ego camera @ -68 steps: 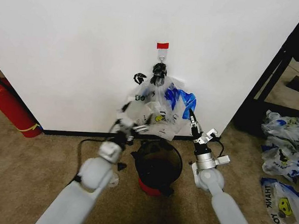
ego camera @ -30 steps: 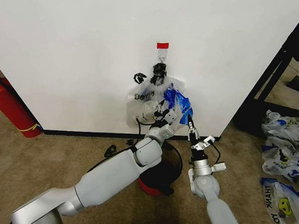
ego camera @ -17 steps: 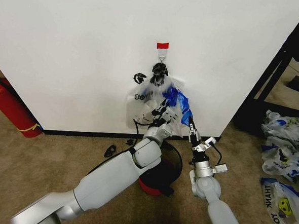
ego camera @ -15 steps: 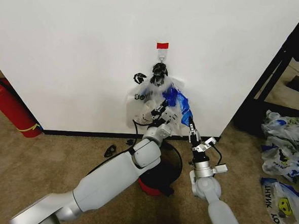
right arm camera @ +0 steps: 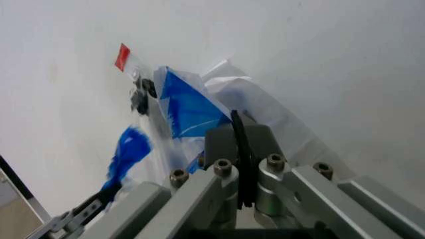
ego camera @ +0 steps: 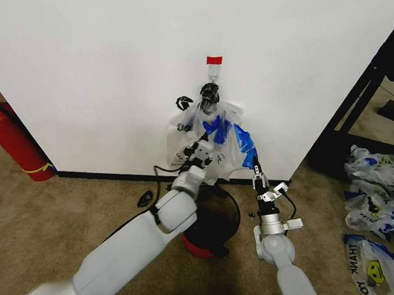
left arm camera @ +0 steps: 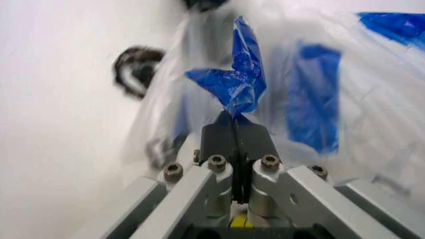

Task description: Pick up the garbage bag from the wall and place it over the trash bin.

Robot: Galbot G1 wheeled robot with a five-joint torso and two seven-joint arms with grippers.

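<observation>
The jaws of the left gripper are pressed together on a crumpled blue handle of the garbage bag, as is seen in the left wrist view, where the blue plastic rises straight out from between the closed black fingertips. The jaws of the right gripper are likewise closed flat against each other, with another blue handle caught at their tips. In the head view the left gripper is held in front of the middle of the bag and the right gripper at the bag's lower right blue edge, and the clear plastic hangs loose between them. The bag is still hung at its top from black clips on a small hook under a strip of red tape on the white wall. The trash bin, black with a red bottom, is stood on the carpet just below the bag, between the two arms and close to the black baseboard. A red fire extinguisher is seen against the wall far to the left, and a heap of printed bags is seen on the floor to the right, well apart from the bin.
</observation>
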